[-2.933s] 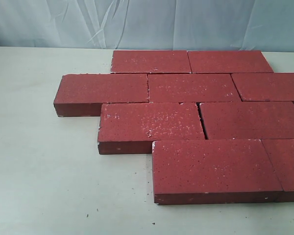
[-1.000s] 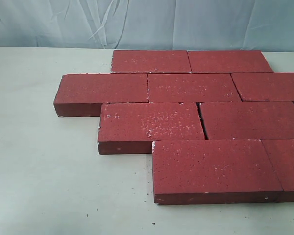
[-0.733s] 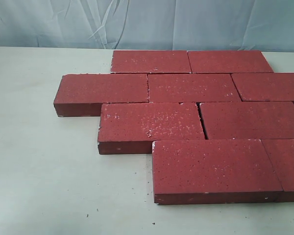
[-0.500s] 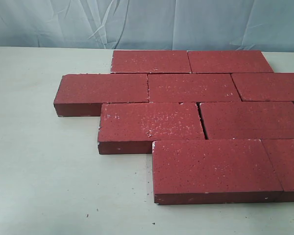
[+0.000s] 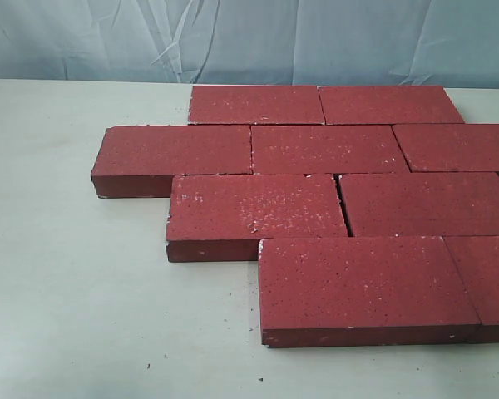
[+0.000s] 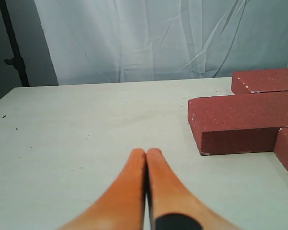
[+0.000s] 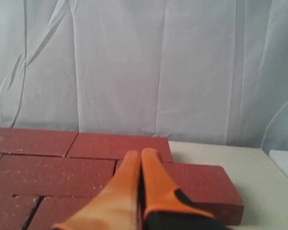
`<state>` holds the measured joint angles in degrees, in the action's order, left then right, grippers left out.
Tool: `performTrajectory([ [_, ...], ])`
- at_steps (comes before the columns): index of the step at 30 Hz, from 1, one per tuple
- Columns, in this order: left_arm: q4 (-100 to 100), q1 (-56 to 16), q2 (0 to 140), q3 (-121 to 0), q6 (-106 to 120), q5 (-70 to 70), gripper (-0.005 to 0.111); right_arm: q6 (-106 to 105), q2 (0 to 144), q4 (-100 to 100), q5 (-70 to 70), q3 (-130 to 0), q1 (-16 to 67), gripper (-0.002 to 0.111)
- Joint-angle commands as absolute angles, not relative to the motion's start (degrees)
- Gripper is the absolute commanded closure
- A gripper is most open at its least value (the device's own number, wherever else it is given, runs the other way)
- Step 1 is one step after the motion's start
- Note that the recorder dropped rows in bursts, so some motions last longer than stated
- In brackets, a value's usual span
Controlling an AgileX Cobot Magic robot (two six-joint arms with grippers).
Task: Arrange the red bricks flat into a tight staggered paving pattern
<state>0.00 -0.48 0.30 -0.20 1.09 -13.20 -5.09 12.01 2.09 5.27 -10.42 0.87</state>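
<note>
Red bricks (image 5: pixel 328 150) are left unmoved, staggered flat. Left pincer (image 6: pixel 146 154) and right pincer (image 7: pixel 140 155) are clenched empty; paving is judged done.

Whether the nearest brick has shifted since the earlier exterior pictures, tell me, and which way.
No. The nearest brick has not moved: its left edge still meets the brick behind it at the same spot.

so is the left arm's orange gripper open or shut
Shut. In the left wrist view the orange left gripper has its two fingertips pressed together with nothing between them, above the pale table.
</note>
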Motion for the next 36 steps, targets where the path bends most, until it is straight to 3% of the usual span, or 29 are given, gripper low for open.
performTrajectory([
  [1, 0.00, -0.23, 0.00, 0.00, 0.61, -13.25, 0.107, -2.70, 5.15, 2.10, 6.13, -3.20, 0.68, 0.109],
  [12, 0.00, -0.23, 0.00, 0.00, 0.61, -13.25, 0.107, 0.00, 0.00, 0.55, 16.43, 0.00, 0.68, 0.109],
  [36, 0.00, -0.23, 0.00, 0.00, 0.61, -13.25, 0.107, 0.00, 0.00, 0.00, 17.26, 0.00, 0.68, 0.109],
])
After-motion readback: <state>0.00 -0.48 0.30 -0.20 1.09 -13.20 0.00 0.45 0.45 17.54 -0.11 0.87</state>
